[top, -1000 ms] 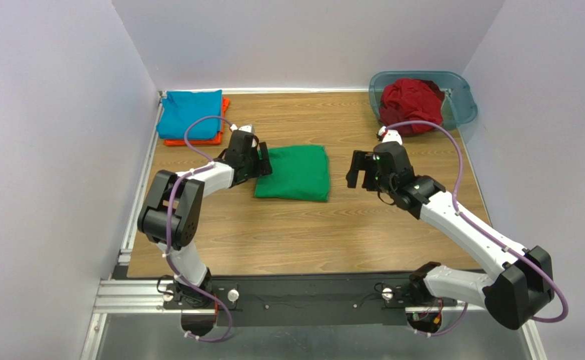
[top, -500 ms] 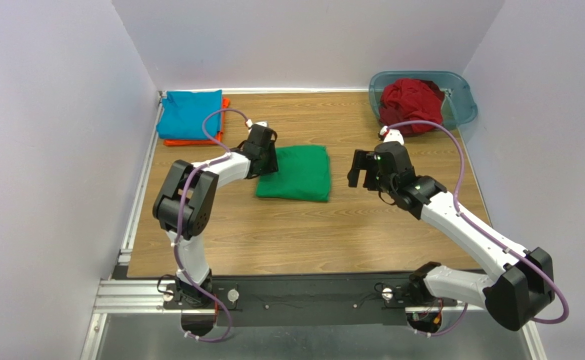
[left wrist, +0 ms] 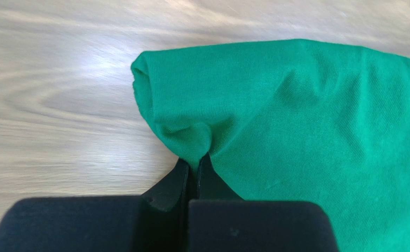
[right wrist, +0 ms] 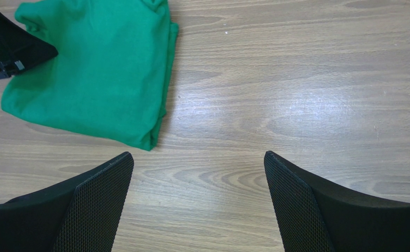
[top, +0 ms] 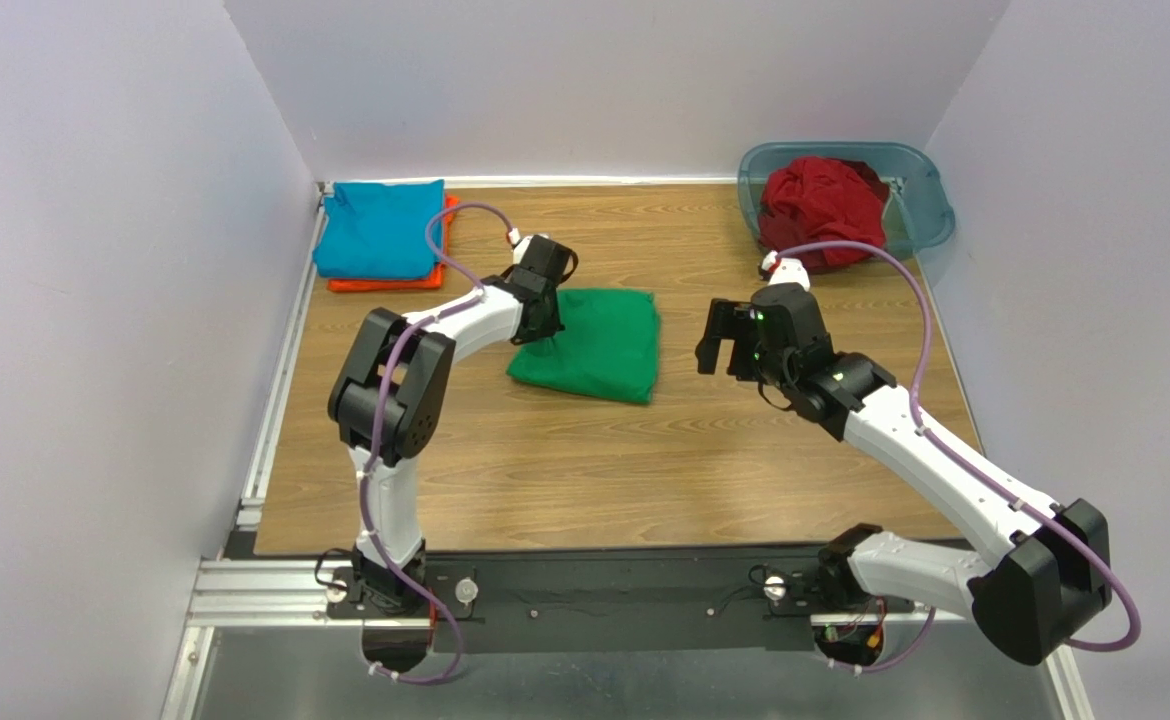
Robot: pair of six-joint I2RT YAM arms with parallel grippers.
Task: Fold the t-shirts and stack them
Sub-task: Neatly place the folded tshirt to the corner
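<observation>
While green shirt (top: pixel 597 347) lies folded mid table (top: pixel 546 465), left gripper (left wrist: pixel 194 165) is clamped on its left edge and teal shirt (top: pixel 381 228) sits back-left, so left arm is nearer; right gripper (top: pixel 720 339) hangs wide apart, empty.

Folded green shirt (top: pixel 594 342) in middle of table (top: pixel 621 465), left edge bunched up. Folded teal-blue shirt (top: pixel 381 228) on top of orange shirt (top: pixel 384 281), far left corner. Crumpled dark red shirt (top: pixel 821 200) heaped in tub (top: pixel 922 210), far right.
</observation>
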